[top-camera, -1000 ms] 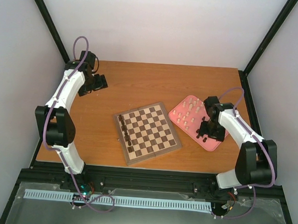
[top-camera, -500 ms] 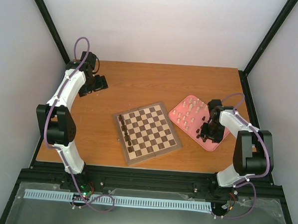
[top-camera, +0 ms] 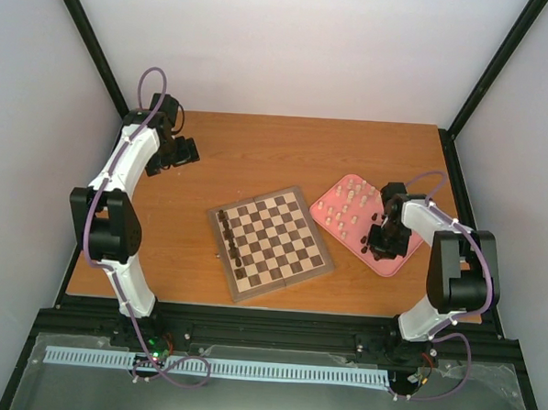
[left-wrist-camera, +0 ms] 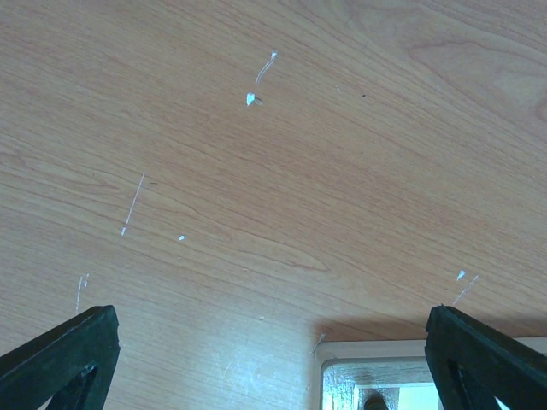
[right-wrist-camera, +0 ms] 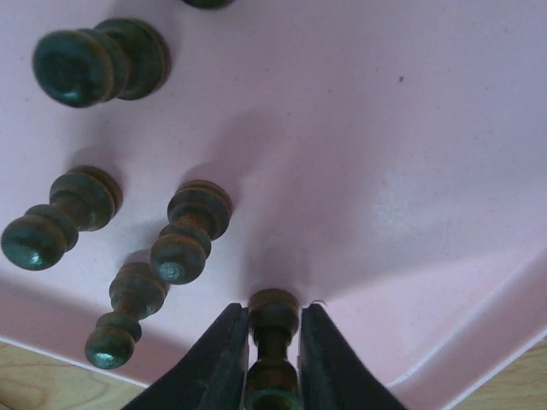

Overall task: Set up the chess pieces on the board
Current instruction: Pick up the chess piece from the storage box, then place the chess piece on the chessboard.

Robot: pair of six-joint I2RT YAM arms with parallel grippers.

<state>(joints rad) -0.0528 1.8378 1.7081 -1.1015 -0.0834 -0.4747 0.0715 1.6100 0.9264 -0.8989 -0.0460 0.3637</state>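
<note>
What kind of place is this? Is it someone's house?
Probably a robot lab booth, not a house: two robot arms bolted beside a wooden table, plain white walls on black poles, a chessboard set out.

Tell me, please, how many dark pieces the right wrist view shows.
6 dark pieces: one in the right tool, four free on the pink tray, one cut off at top. Others may be hidden.

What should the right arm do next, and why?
Probably lift straight up. The right gripper pinches a dark piece on the pink tray, with other dark pieces close on one side. A vertical rise should clear them before it heads for the board.
</note>
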